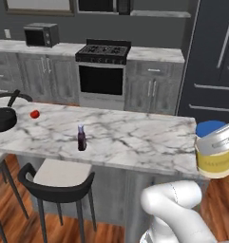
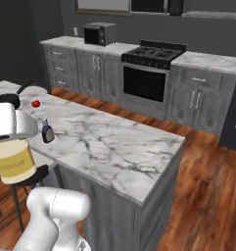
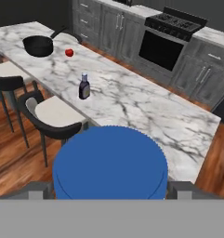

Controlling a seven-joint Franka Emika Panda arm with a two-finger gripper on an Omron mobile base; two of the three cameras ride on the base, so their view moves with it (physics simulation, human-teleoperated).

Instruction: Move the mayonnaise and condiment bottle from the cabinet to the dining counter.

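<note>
Aloft, the mayonnaise (image 1: 214,154): short wide jar, pale yellow body, blue screw lid, upright. Jaws of the gripper (image 3: 111,189) stand wide, clamped on its sides just below the lid. Jar hangs off the near edge of the dining counter (image 1: 135,142). Condiment bottle (image 1: 81,138) stands upright on the marble, at 9 o'clock from the jar in the left base view, well apart.

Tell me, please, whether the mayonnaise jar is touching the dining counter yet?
Apart: the left base view shows the mayonnaise held off the dining counter's end, above the floor.
</note>
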